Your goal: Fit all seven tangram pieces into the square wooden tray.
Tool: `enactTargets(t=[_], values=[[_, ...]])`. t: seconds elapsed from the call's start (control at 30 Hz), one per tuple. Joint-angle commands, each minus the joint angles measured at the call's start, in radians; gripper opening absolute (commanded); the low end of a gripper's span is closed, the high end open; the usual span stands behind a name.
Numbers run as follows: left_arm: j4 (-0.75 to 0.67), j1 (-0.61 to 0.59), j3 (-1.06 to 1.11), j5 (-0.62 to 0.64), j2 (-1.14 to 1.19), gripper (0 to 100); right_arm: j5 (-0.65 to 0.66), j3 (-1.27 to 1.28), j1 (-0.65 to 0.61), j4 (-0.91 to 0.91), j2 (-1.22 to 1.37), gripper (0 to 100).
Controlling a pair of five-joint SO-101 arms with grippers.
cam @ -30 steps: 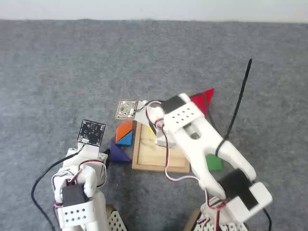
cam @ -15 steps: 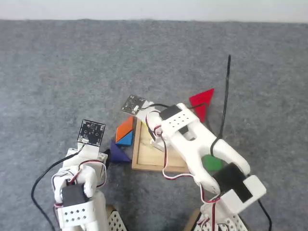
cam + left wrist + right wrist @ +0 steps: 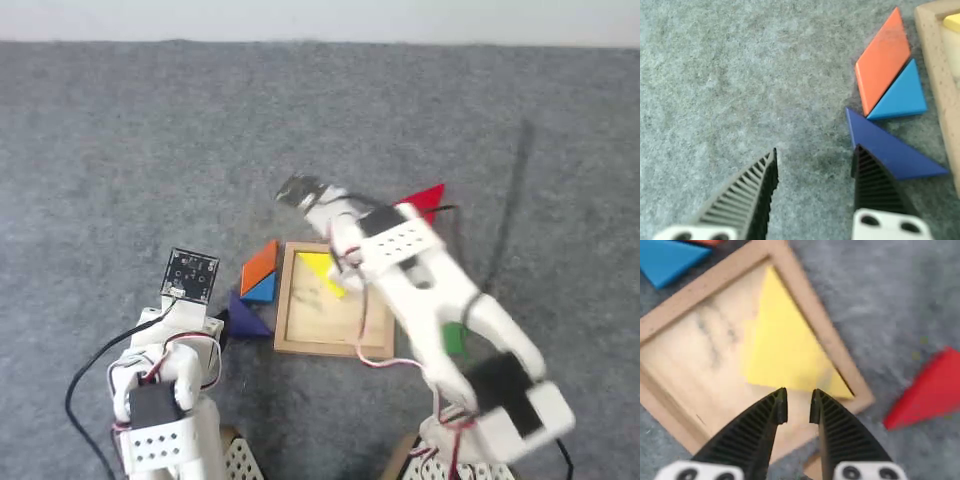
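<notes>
Just yellow (image 3: pixel 320 268) in tray (image 3: pixel 283 300) so far, w/ orange (image 3: pixel 260 266), blue (image 3: pixel 262 290), navy (image 3: pixel 245 317), red (image 3: pixel 425 200) & green (image 3: pixel 455 338) outside; L gripper (image 3: pixel 816 151) partly open by navy, R gripper (image 3: pixel 797 405) barely open, empty.

From my end this reads as a robotics lab bench or maker room, not a home table; the work surface is a grey felt-like mat (image 3: pixel 150 130) running back to a plain pale wall (image 3: pixel 320 18); the left arm (image 3: pixel 160 410) and right arm (image 3: pixel 440 300) are white plastic builds with dark servo blocks left bare; loose wires (image 3: pixel 135 368) loop along them uncovered; a bare circuit board (image 3: pixel 190 275) sits unhoused at a wrist; perforated mounting plates (image 3: pixel 240 460) show at the bases; a wooden tray (image 3: pixel 283 300) and flat coloured pieces (image 3: pixel 260 268) lie in front, like a test layout.
</notes>
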Motion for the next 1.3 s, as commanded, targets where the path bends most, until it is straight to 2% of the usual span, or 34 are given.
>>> enactTargets(t=[0.0, 0.1, 0.3, 0.4, 0.47, 0.57, 0.7, 1.0, 1.27], values=[[0.006, 0.000, -0.007, -0.009, 0.003, 23, -0.175, 0.018, 0.097, -0.068, -0.173, 9.9], [0.006, 0.000, -0.007, -0.009, 0.003, 23, -0.333, 0.018, 0.136, -0.101, -0.171, 13.6], [0.006, 0.000, -0.007, -0.009, 0.003, 23, -0.707, -0.084, 0.150, -0.173, -0.013, 38.5], [0.006, 0.000, -0.007, -0.009, 0.003, 23, -0.876, -0.221, 0.183, -0.134, 0.124, 41.6], [0.006, 0.000, -0.007, -0.009, 0.003, 23, -0.942, -0.342, 0.211, -0.084, 0.232, 42.1], [0.006, 0.000, -0.007, -0.009, 0.003, 23, -0.990, -0.539, 0.245, 0.019, 0.401, 44.1], [0.006, 0.000, -0.007, -0.009, 0.003, 23, -0.991, -0.824, 0.271, 0.116, 0.625, 44.8], [0.006, 0.000, -0.007, -0.009, 0.003, 23, -0.994, -1.430, 0.254, 0.398, 1.035, 44.7], [0.006, 0.000, -0.007, -0.009, 0.003, 23, -0.994, -1.777, 0.259, 0.575, 1.283, 44.5]])
